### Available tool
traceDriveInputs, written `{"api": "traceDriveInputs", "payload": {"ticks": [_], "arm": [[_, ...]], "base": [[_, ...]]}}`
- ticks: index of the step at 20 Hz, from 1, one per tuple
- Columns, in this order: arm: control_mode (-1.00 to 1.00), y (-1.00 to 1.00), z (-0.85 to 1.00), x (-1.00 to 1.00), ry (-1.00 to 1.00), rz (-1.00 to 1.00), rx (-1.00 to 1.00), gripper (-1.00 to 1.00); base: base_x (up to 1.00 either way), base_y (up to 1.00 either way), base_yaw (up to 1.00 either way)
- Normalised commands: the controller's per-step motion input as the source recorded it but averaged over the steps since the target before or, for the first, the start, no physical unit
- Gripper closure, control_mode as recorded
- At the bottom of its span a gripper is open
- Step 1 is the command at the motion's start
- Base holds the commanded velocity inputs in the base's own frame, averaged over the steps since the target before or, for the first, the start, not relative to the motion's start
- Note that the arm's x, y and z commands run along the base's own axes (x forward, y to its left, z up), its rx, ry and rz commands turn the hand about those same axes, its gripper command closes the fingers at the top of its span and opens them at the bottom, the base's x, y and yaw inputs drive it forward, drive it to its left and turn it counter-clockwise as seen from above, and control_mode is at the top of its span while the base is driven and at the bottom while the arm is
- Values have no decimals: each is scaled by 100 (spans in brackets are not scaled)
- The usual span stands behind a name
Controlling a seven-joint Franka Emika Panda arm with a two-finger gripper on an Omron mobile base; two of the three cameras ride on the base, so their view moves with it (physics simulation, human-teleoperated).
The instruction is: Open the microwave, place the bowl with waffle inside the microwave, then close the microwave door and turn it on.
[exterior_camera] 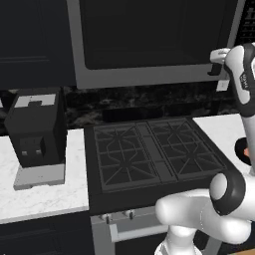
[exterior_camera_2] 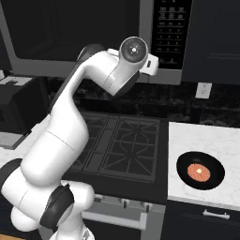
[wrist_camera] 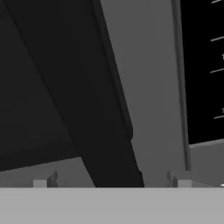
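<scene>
microwave [exterior_camera_2: 93, 37] door shut | fingers [wrist_camera: 43, 180] spread wide astride its handle [wrist_camera: 109, 131] | bowl with waffle [exterior_camera_2: 200, 170] on counter [exterior_camera_2: 206, 136] beside stove [exterior_camera: 154, 154]

Both base views overlook the stove [exterior_camera: 154, 154]; hand view hugs the microwave door [wrist_camera: 144, 87].

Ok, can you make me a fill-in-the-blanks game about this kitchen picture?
1. The microwave door is ____.
2. The bowl with waffle sits on the white ____.
3. Under the microwave is a black ____ with grates.
4. The robot's fingers are ____, with the door handle between them.

Missing words: closed; counter; stove; open
</scene>
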Motion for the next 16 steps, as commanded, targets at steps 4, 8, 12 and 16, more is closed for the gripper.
{"api": "traceDriveInputs", "payload": {"ticks": [4,8,12,16], "arm": [[-100,-2,0,49,0,0,1,-100],[-100,-8,0,40,0,0,3,-100],[-100,-3,0,23,0,0,4,-100],[-100,0,-2,13,0,0,1,-100]], "base": [[0,0,0],[0,0,0],[0,0,0],[0,0,0]]}}
